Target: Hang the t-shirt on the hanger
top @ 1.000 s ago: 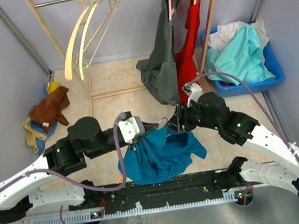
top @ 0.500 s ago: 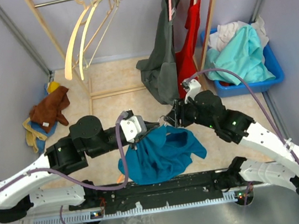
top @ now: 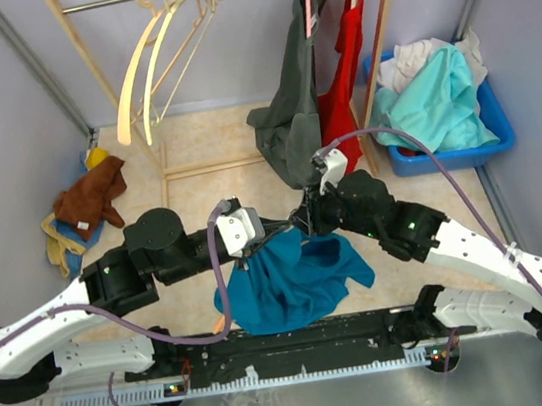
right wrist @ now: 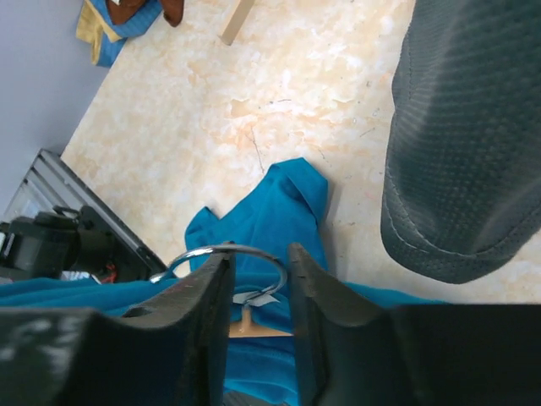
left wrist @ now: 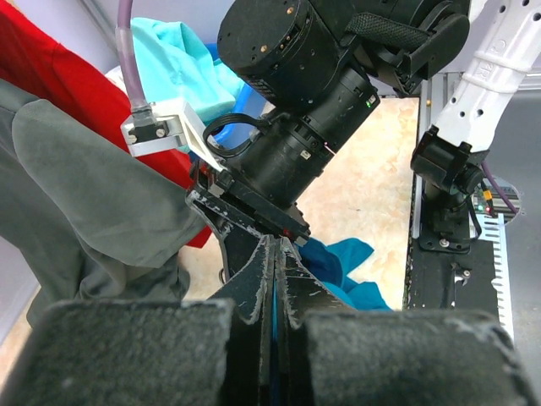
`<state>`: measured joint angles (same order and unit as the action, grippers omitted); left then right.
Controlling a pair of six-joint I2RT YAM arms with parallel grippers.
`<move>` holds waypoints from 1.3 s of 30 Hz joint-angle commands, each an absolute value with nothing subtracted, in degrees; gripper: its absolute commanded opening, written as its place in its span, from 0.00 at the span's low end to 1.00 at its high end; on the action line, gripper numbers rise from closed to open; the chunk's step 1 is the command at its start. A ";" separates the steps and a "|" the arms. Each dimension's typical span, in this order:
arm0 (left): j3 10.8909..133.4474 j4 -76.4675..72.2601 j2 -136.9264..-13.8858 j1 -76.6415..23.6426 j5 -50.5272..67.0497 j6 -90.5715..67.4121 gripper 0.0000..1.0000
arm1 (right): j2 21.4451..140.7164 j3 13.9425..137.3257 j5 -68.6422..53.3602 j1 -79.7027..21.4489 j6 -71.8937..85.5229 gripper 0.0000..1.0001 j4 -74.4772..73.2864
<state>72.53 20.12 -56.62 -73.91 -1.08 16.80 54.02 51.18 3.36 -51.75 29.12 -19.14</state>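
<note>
The teal-blue t-shirt [top: 292, 281] hangs bunched between my two grippers over the floor, just beyond the arm bases. My left gripper [top: 273, 231] is shut on its upper edge; a sliver of teal shows between the closed fingers in the left wrist view [left wrist: 276, 245]. My right gripper [top: 304, 221] meets it tip to tip. In the right wrist view the hanger's silver hook [right wrist: 228, 251] loops across the gap of the right gripper [right wrist: 258, 254], and its orange neck [right wrist: 254, 326] shows below, inside the t-shirt [right wrist: 270, 211]. An orange tip [top: 217, 324] pokes out at the shirt's lower left.
A dark grey shirt [top: 298, 108] and a red garment [top: 341, 92] hang from the rail just behind the grippers. Cream hangers [top: 160, 57] hang at the left. A blue bin [top: 499, 136] with an aqua garment [top: 438, 99] stands at the right. A cloth pile [top: 89, 203] lies at the left.
My right gripper has moved left towards the left gripper, closing in around the hook. The left gripper has barely moved and keeps its hold on the t-shirt.
</note>
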 commanded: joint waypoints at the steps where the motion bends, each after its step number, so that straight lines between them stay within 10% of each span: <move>1: 74.95 18.09 -56.39 -74.41 -0.88 17.63 0.00 | 54.80 54.93 7.50 -53.10 27.73 0.20 -16.03; 5: 74.90 18.69 -55.81 -74.41 -1.57 17.47 0.00 | 53.63 55.81 10.47 -53.20 26.85 0.00 -18.03; 39: 86.55 22.32 -51.93 -74.36 -20.43 19.63 0.01 | 53.95 97.79 21.50 -53.20 14.54 0.00 -51.34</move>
